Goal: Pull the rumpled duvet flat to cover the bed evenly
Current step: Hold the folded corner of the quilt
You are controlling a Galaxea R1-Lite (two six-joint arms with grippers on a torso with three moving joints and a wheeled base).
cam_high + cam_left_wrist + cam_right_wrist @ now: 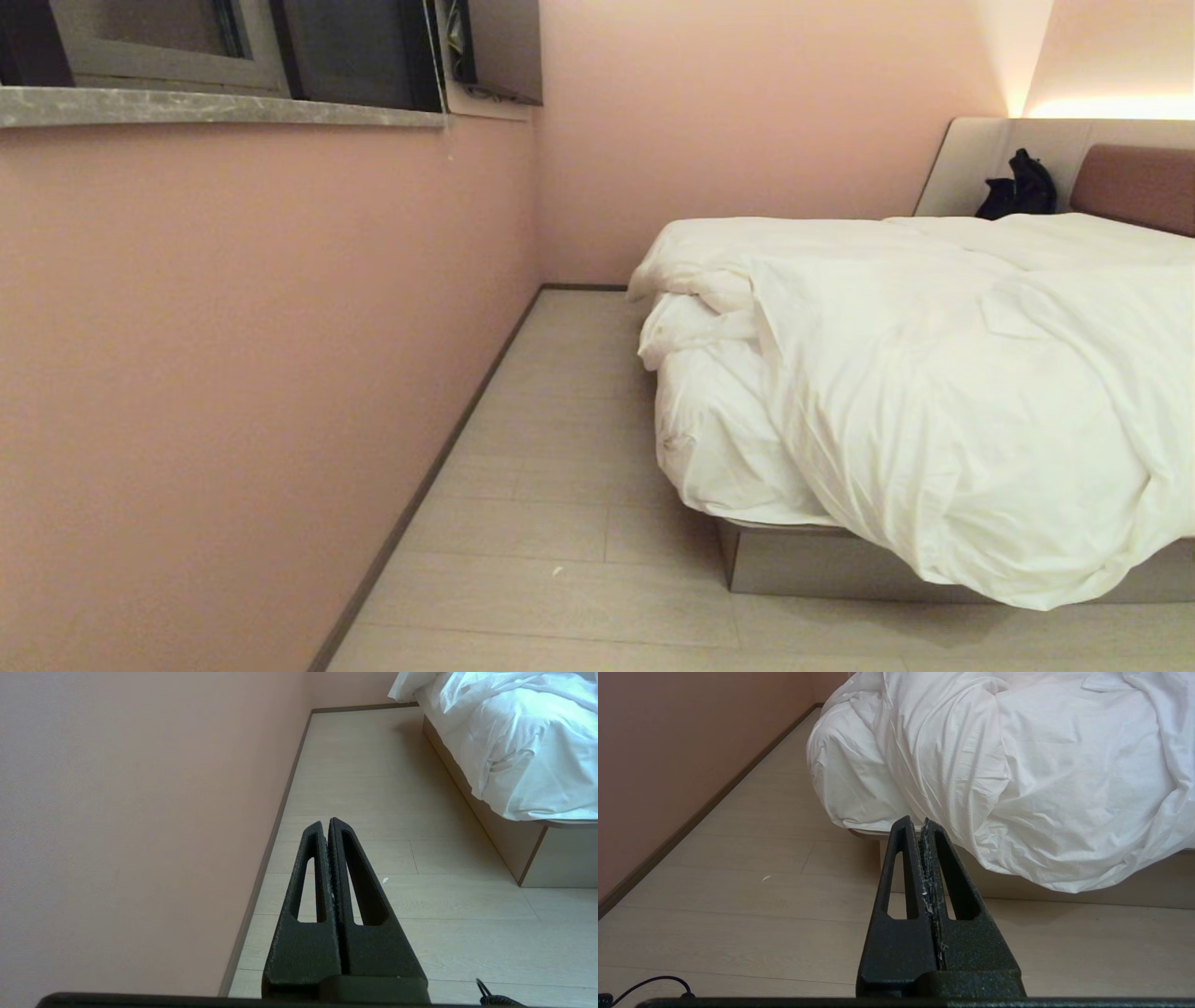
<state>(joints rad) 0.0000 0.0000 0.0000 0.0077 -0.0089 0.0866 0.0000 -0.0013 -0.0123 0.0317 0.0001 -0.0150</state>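
Duvet (962,392): lay bunched on the bed (822,565), heaped toward 3 o'clock in the head view, with a thick fold spilling over the foot edge past the grey base at 5 o'clock. Left the mattress corner near 9 o'clock of the heap covered only by thinner white linen (714,439). Rumpled, not flat, with a rolled edge at the corner nearest the pink wall (233,373). Brown headboard (1134,187) seen at 2 o'clock, with a black object (1018,187) just beside it on the pale surround. Left gripper (325,823): closed, fingers pressed together, empty, held above the pale wood floor (373,788) well apart from the bed. Right gripper (916,823): closed as well, empty, pointed toward the overhanging duvet fold near the bed's base, not touching it.
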